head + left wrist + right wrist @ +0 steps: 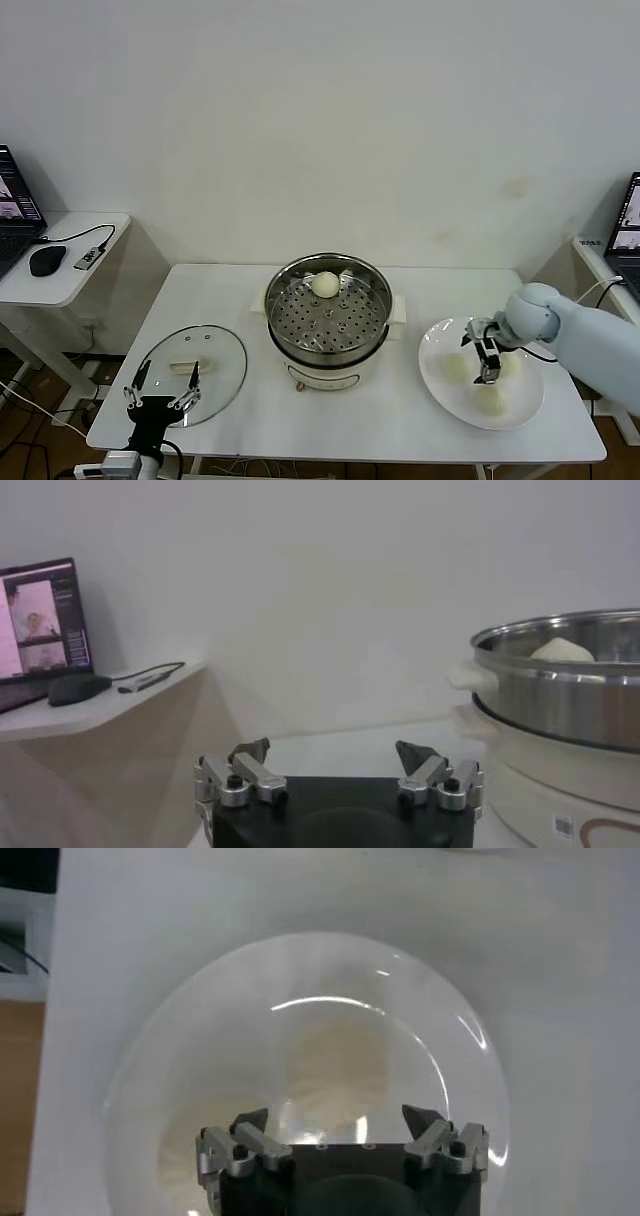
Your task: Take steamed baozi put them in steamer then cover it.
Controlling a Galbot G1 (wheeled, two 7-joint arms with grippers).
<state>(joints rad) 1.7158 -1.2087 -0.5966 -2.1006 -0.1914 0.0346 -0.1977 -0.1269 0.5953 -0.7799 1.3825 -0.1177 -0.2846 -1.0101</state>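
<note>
The steamer stands open mid-table with one baozi on its perforated tray. Three more baozi lie on a white plate at the right, the middle-left one among them. My right gripper hangs open just above the plate between the buns. In the right wrist view its open fingers straddle a baozi on the plate. The glass cover lies flat at the table's left. My left gripper is open and empty at the cover's near edge.
A side table at the far left holds a laptop, a mouse and a cable. The left wrist view shows the steamer wall to one side. Another laptop sits at the far right.
</note>
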